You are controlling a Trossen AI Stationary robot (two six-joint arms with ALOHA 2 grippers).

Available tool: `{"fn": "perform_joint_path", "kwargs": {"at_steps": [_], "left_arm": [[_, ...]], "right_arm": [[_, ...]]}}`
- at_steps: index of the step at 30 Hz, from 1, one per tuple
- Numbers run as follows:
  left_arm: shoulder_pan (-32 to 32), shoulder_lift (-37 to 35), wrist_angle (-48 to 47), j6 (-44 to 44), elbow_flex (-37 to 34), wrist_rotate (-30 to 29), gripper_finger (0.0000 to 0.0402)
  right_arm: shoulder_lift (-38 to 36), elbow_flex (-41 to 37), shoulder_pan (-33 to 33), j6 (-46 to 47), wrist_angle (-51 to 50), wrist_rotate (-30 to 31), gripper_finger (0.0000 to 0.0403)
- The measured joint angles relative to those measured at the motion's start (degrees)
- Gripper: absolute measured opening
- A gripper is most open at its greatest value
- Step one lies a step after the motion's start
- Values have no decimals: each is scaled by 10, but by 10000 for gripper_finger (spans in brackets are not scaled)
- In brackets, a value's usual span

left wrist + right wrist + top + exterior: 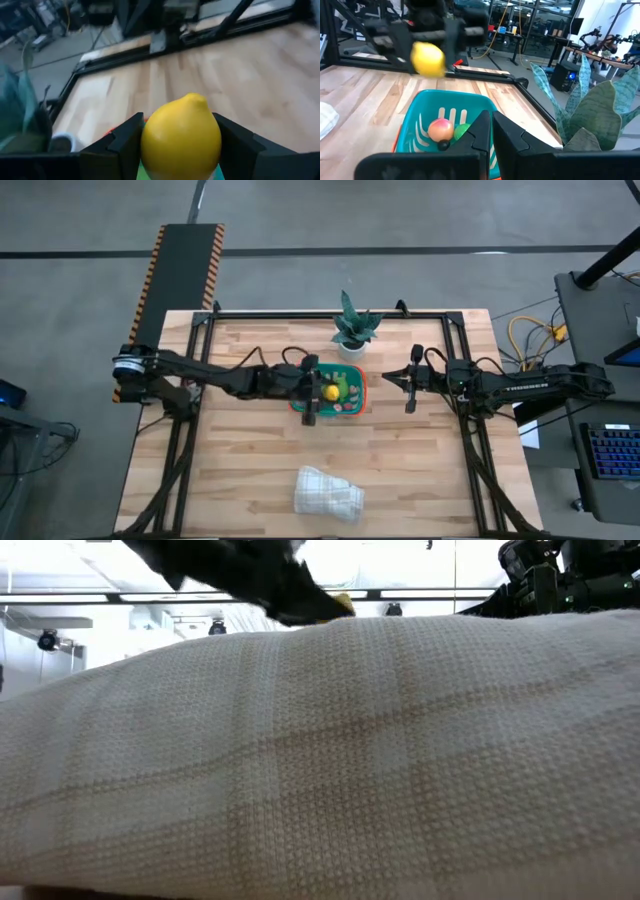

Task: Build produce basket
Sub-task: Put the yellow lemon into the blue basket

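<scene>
Left gripper [330, 392] clamping lemon [331, 392], above basket [358, 398]

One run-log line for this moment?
left hand: holds lemon over basket | right hand: shut, beside basket

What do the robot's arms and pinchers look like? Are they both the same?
Yes, they match. Both arms are dark, nearly black, built from long thin jointed pieces. The right arm has pale lettering along its side. The left gripper and the right gripper each end in two flat, blocky black fingers.
</scene>
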Motion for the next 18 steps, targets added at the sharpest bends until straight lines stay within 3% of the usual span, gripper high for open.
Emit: {"fn": "perform_joint_path", "kwargs": {"at_steps": [8, 18], "left_arm": [[54, 55, 4, -1, 1, 1, 185], [80, 65, -39, -3, 0, -7, 185]], "right_arm": [[0, 0, 0, 0, 1, 0, 9], [0, 0, 0, 0, 0, 0, 9]]}}
